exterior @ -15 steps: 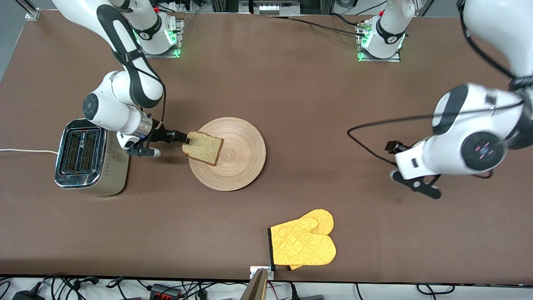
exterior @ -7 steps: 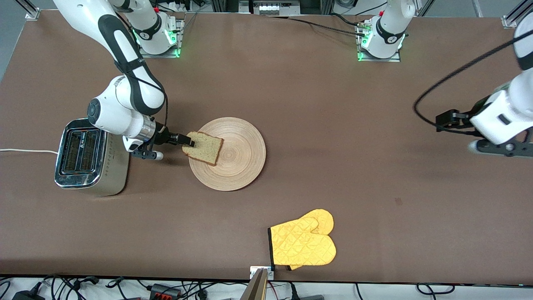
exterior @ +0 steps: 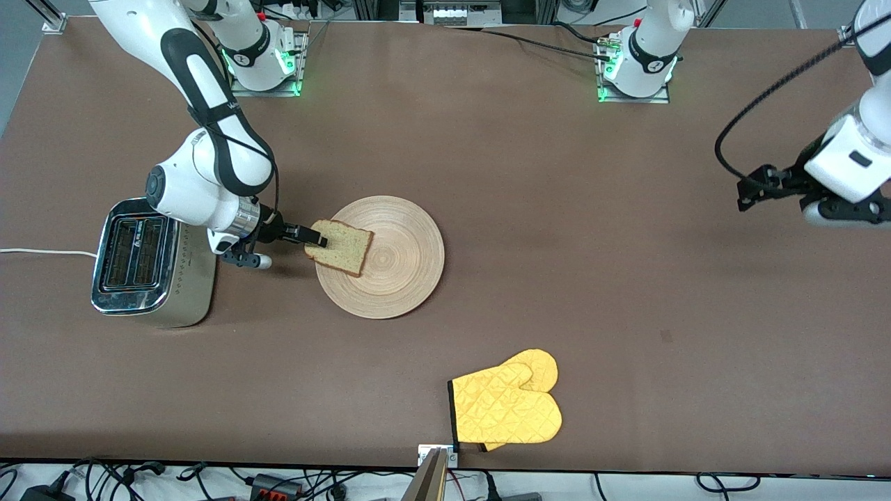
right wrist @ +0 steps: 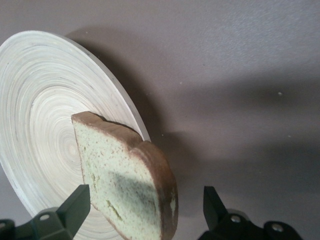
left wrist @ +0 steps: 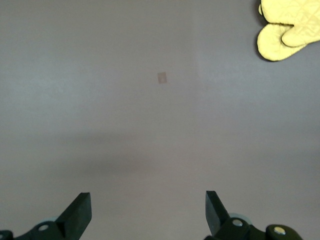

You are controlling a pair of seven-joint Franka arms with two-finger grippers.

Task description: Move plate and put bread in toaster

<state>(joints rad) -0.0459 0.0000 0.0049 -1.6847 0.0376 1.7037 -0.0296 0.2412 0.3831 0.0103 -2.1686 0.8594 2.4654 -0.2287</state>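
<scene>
Brown table (exterior: 529, 209); no legible writing on toaster (exterior: 150, 263).

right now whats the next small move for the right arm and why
Probably close the right tool on the bread. Its open fingers already straddle the slice's edge, the slice lies flat on the plate, and the toaster stands beside it. The left tool waits, open, over bare table.

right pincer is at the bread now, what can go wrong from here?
1. The right pincer stands open around the bread's crust edge, which overhangs the plate rim. Closing off-centre might tear or tip the slice.
2. One finger sits close over the plate; it may nudge the plate.
3. The toaster stands right beside the right wrist, so lifting could clip it.
The left pincer waits open over bare table.
</scene>
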